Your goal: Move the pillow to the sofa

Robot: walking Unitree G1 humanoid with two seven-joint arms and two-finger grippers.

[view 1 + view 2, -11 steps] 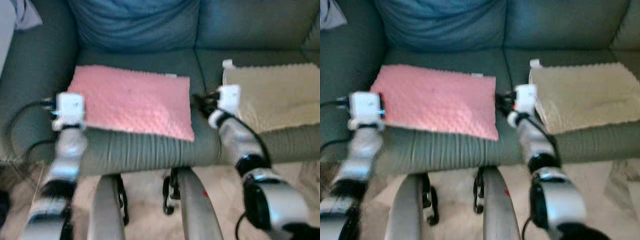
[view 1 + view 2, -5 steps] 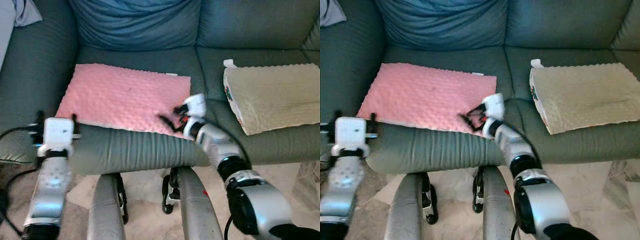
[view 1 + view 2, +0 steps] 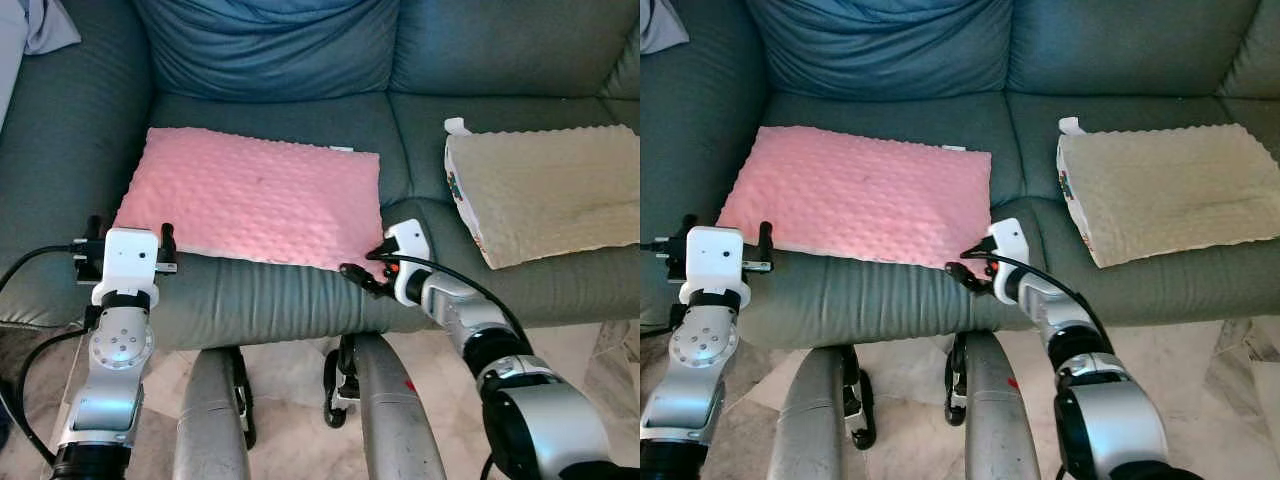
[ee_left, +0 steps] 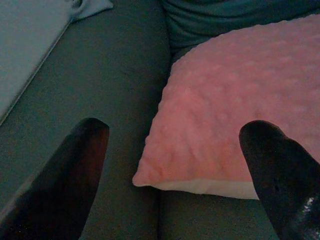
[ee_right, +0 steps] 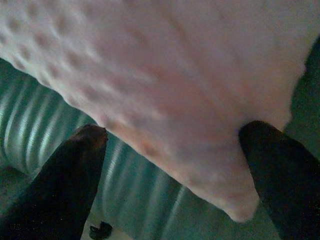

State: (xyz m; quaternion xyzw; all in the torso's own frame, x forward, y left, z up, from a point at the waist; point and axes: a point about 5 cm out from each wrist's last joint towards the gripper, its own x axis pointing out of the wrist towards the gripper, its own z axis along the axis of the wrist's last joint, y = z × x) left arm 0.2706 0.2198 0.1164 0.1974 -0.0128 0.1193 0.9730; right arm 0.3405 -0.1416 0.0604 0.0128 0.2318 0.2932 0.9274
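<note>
Pink pillow (image 3: 255, 207) flat on sofa (image 3: 300, 300); both pincers apart; no legible txt.

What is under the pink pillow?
The pink pillow lies flat on the green sofa's seat cushion, which shows along its front edge. Whether anything is tucked beneath it cannot be seen, because the pillow covers that spot.
</note>
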